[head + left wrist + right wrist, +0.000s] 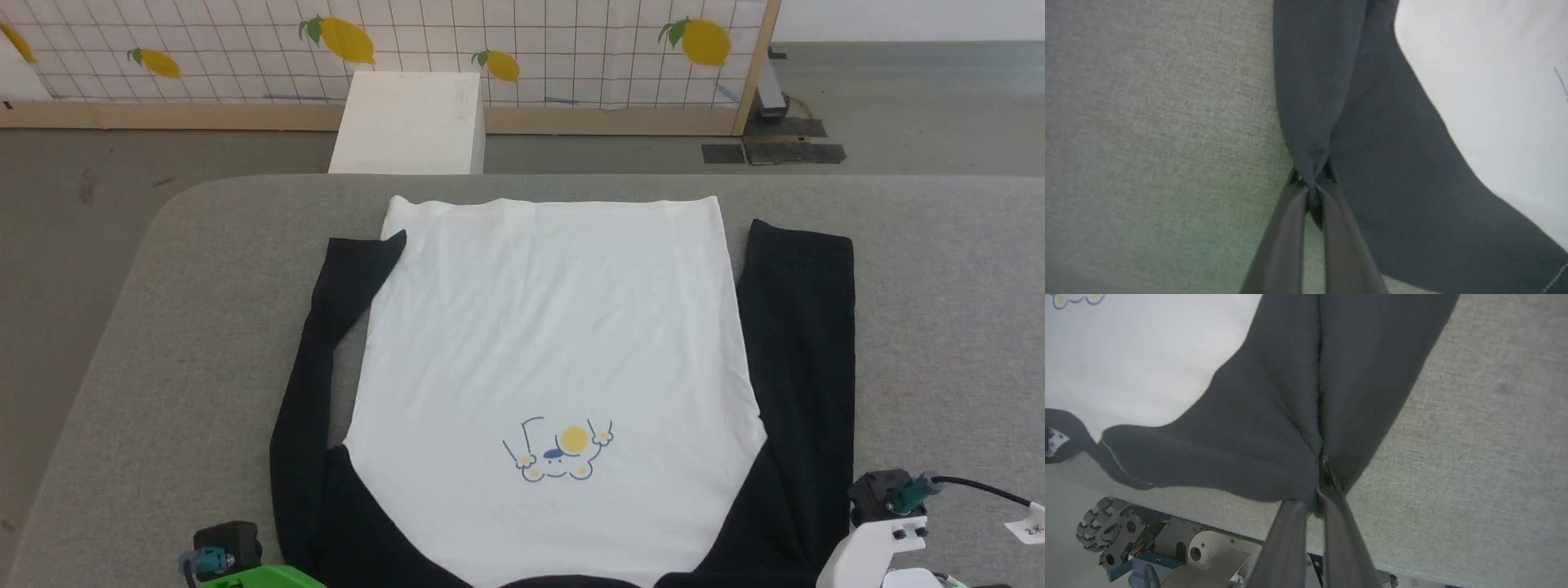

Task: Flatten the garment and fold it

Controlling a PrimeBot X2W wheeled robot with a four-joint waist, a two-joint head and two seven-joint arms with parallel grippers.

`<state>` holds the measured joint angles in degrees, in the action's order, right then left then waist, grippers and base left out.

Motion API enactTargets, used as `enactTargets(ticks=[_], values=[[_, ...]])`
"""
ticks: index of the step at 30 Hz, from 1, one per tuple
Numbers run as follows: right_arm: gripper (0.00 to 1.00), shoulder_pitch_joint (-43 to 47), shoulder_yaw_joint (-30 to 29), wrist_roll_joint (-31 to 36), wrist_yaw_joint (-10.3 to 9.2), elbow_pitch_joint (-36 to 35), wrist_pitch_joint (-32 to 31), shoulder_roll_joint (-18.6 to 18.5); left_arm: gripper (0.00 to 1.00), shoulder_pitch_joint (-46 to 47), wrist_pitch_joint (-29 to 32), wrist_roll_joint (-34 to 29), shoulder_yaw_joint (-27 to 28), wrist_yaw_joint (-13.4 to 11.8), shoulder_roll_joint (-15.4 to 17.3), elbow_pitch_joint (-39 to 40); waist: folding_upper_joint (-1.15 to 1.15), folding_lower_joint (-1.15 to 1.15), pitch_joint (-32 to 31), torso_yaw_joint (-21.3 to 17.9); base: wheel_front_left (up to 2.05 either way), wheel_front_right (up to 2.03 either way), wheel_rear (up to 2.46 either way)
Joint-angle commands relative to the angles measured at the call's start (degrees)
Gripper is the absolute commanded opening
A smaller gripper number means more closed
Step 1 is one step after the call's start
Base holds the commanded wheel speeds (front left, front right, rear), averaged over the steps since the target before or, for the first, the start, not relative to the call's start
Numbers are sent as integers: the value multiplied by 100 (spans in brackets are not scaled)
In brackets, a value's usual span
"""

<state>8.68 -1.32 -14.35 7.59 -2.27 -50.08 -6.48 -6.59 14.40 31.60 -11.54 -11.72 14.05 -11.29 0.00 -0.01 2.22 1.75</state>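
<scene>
Shirt flat on the grey table, both grippers nipping black fabric

Grey padded table [163, 327] carries the garment [547, 327] spread out front-up, hem at the far side and collar end nearest the robot. The left sleeve [314, 367] and right sleeve [804, 343] lie alongside the white body. Left gripper [1312, 192] is pinched on a bunched fold of black cloth at the near left edge, and the right gripper [1321, 490] does the same on its side. The little yellow cartoon print [558, 452] reads upside-down.
</scene>
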Motion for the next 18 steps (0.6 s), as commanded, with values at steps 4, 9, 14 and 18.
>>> enactTargets(ticks=[4, 9, 14, 18], values=[[100, -115, -69, -6, -10, 101, 47, 80, 100, 154, 43, 133, 57, 42, 8, -61, 0, 1, -13, 15, 0, 0, 0], [100, 118, -347, -370, -10, -206, -221, 84, 100, 30, 188, 321, 260, -28, 116, 160, 0, 1, -64, -9, 0, 0, 0], [100, 260, -1033, -610, -10, -995, -468, 4, 100, -90, 229, 386, 608, -296, 309, 732, 0, 1, 22, -47, 0, 0, 0], [100, -99, -1637, -560, -10, -1473, -102, -58, 100, -22, -336, 238, 892, -304, 460, 1304, 0, 1, 151, -87, 0, 0, 0]])
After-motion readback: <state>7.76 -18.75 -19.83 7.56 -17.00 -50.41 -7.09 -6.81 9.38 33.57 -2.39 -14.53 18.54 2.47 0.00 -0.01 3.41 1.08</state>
